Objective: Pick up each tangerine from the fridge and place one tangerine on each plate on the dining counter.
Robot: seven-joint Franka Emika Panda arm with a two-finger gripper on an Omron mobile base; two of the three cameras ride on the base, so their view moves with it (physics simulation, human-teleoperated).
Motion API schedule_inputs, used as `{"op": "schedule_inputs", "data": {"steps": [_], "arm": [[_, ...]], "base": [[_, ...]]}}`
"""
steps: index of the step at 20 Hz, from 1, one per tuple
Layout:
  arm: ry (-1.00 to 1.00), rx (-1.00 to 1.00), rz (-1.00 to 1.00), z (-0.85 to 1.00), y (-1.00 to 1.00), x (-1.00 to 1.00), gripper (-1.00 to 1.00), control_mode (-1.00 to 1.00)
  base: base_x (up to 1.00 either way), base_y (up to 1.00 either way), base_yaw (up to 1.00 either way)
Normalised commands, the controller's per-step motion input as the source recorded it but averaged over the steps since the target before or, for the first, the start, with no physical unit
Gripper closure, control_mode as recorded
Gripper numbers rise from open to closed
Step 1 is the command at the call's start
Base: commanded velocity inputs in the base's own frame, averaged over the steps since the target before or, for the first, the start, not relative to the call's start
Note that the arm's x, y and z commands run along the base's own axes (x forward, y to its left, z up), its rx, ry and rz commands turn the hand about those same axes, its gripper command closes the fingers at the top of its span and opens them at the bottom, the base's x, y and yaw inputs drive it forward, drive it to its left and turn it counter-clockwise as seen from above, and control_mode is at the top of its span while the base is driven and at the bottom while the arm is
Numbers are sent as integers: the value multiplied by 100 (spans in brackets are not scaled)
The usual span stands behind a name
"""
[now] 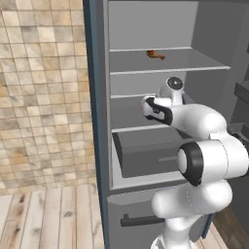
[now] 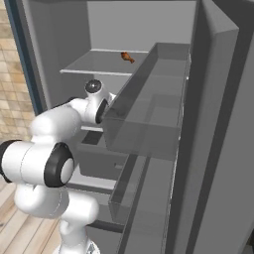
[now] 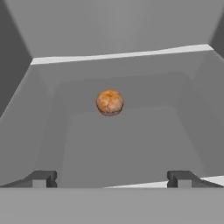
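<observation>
Pincer [image 3: 111,178] agape; round orange tangerine [image 3: 110,102].

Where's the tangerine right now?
In the hand view the tangerine sits alone on a grey fridge shelf, ahead of the open gripper, untouched.

beige tiled wall [image 1: 44,97] above pale wooden plank floor [image 1: 48,219].
</observation>
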Motion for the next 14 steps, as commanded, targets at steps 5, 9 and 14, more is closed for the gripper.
{"op": "schedule_inputs", "data": {"steps": [5,9,14], "arm": [[1,0,0,-19,-1,34,-100,-100],[3,0,0,-16,0,42,-100,-100],[6,0,0,-16,0,43,-100,-100]], "base": [[0,0,0],[0,0,0],[0,0,0]]}}
